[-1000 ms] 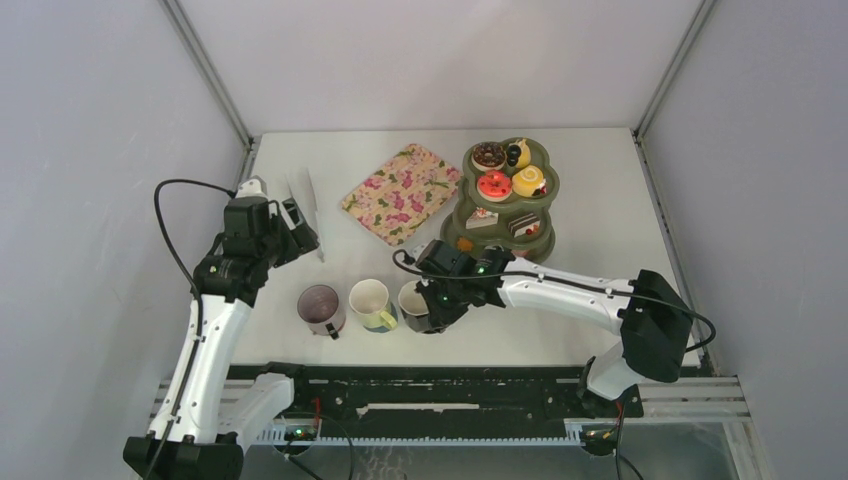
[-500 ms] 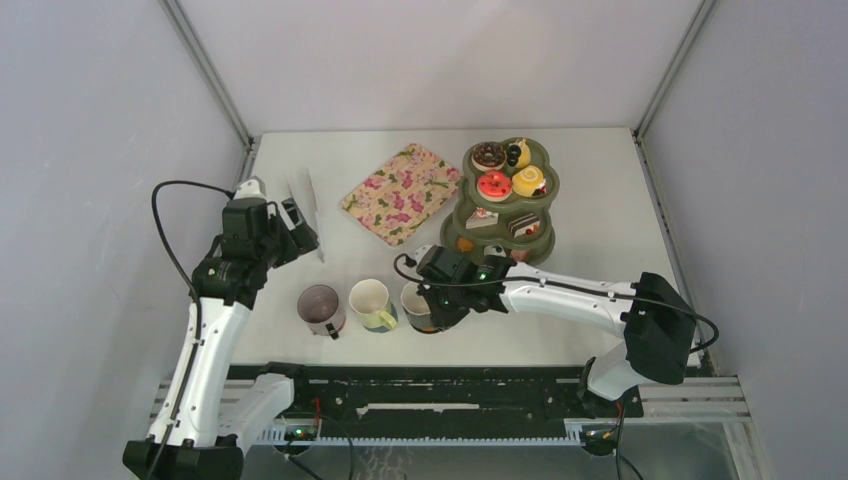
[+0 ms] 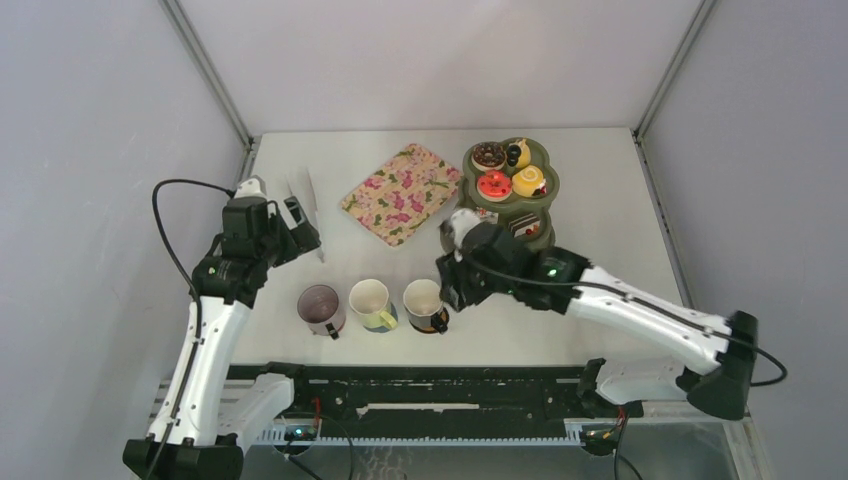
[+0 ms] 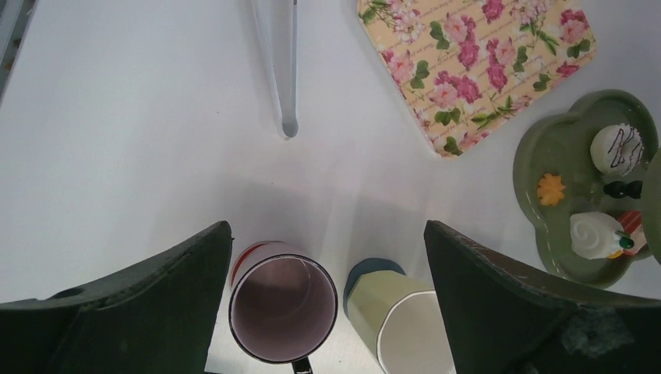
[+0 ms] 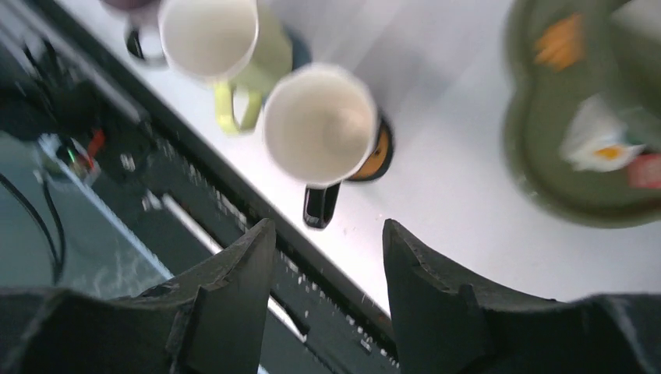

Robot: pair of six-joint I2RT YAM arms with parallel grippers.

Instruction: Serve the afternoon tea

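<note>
– Since the earlier picture, what has moved?
– Only the right gripper [image 3: 450,290]. It has come off the third mug [image 3: 424,303] and is now between this mug and the stand [image 3: 540,155]. Its fingers are apart and hold nothing.
– And the left gripper [image 4: 327,234]?
– Spread wide too, empty, behind the first mug.
– How do the mugs look?
– Three upright in one row near the front edge of the table [image 3: 600,220]. The first mug [image 3: 320,308] is purplish inside, on a red coaster [image 4: 245,251]. The second mug [image 3: 371,303] is yellow-green, on a blue coaster [image 4: 366,269]. The third has a black handle and sits on an orange coaster [image 5: 378,156].
– And the sweets?
– On the green stand at the back right: a chocolate donut [image 3: 488,154], a red donut [image 3: 494,185] and a yellow cupcake [image 3: 528,180] on top, cake slices lower.
– The room?
– White table, grey walls [image 3: 80,100]. A flowered tray [image 3: 402,192] lies just left of the stand.
</note>
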